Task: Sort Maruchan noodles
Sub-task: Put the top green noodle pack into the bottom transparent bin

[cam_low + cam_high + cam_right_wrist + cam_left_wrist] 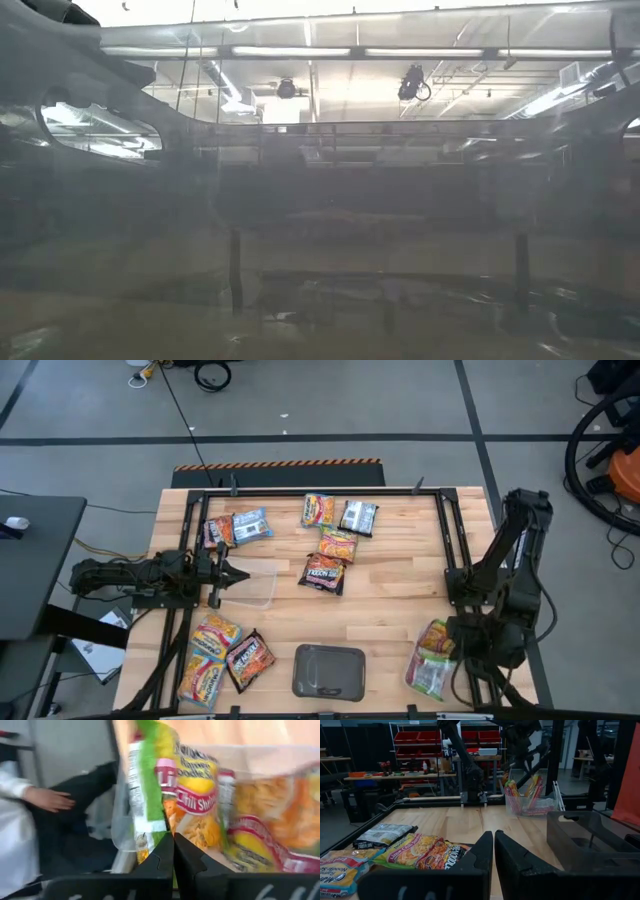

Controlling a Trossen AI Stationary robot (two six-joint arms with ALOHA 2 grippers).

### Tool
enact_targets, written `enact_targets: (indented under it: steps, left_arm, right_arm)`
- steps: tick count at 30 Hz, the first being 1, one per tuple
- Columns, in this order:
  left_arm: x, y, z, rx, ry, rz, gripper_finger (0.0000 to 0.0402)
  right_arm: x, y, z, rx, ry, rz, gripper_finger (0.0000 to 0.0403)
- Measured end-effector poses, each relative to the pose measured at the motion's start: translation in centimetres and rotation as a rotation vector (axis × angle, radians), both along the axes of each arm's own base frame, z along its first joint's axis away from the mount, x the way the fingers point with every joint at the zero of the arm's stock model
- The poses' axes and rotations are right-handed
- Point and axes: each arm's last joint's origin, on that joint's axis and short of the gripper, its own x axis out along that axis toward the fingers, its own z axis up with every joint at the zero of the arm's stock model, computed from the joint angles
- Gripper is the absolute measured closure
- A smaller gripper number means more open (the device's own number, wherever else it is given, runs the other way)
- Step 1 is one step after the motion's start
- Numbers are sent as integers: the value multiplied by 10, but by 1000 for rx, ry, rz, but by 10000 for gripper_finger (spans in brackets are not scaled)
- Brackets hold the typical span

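The noodle packets lay in several lots on the table [400,575]. A loose group [335,540] sat near the middle toward the far edge, two more [237,528] near the far left corner, three [225,658] at the near left corner, and a few stood on edge in a clear tub [432,656] at the near right corner. A second clear tub [252,582] sat at the left edge, and a grey tray [328,670] rested at the near edge.

The right gripper [173,857] hung right over the near-right tub, fingers pressed together, with a lime-green packet [150,785] just beyond their tips; whether anything was pinched there could not be made out (the tips met with no wrapper visibly between them). The left gripper [493,851] waited at the left edge by the other tub, its fingers together and holding nothing.

The packets looked light and crinkly, the wrapper slick, the noodle block inside stiff but likely brittle. A hold across a short edge or a sealed end flap would probably suit best, since a flat packet offers little to pinch from above and hard squeezing could crack the block.
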Motion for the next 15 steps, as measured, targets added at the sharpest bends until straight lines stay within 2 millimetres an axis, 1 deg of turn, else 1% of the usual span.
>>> enact_targets:
  steps: [4,6,11,15]
  left_arm:
    - [0,0,0,0,0,0,377]
    - [0,0,0,0,0,0,377]
    - [0,0,0,0,0,0,377]
    - [0,0,0,0,0,0,377]
  right_arm:
    - [-1,1,-4,-34,48,21,377]
    - [-1,-3,-3,-42,48,21,367]
    - [-4,-17,4,-68,-4,8,355]
    - [-8,-31,9,-181,6,-10,354]
